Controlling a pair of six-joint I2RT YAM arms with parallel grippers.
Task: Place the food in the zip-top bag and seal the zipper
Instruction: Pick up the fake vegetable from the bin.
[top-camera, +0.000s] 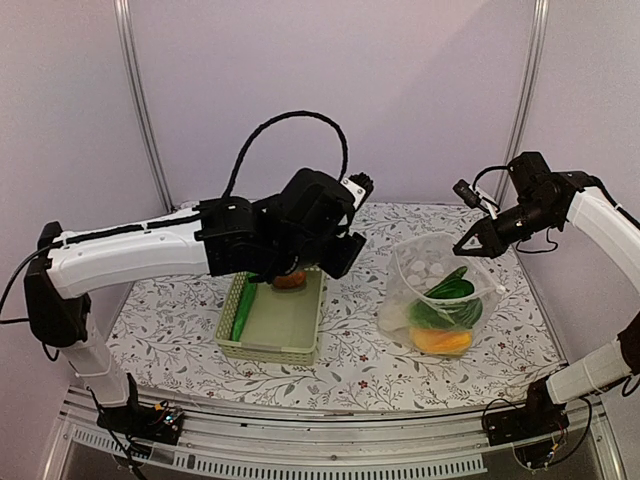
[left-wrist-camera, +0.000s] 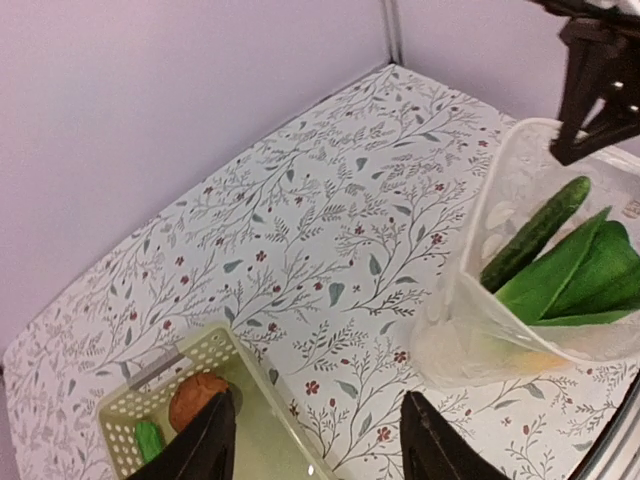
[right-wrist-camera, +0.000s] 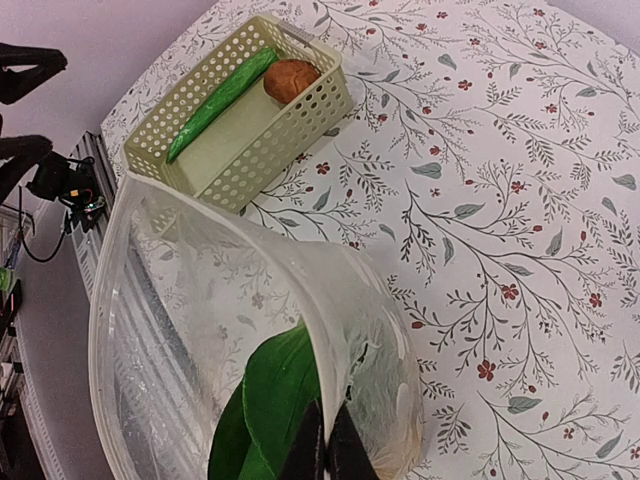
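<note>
The zip-top bag (top-camera: 420, 262) stands upright and open at the right. My right gripper (top-camera: 463, 247) is shut on its rim, fingertips pinching the plastic (right-wrist-camera: 328, 445). The zipper (right-wrist-camera: 300, 262) runs along that open rim. Inside lie a cucumber (left-wrist-camera: 535, 233), green leaves (left-wrist-camera: 580, 275) and an orange piece (top-camera: 441, 341). A reddish-brown food piece (left-wrist-camera: 195, 398) and a long green vegetable (right-wrist-camera: 220, 97) lie in the pale green basket (top-camera: 270, 345). My left gripper (left-wrist-camera: 320, 440) hangs open above the basket's far right corner, its fingers high above and to the right of the brown piece, with nothing between the fingers.
The floral tablecloth (top-camera: 350, 360) covers the table. Purple walls with metal posts (top-camera: 140, 100) close in the back and sides. The basket and the bag stand about a hand's width apart.
</note>
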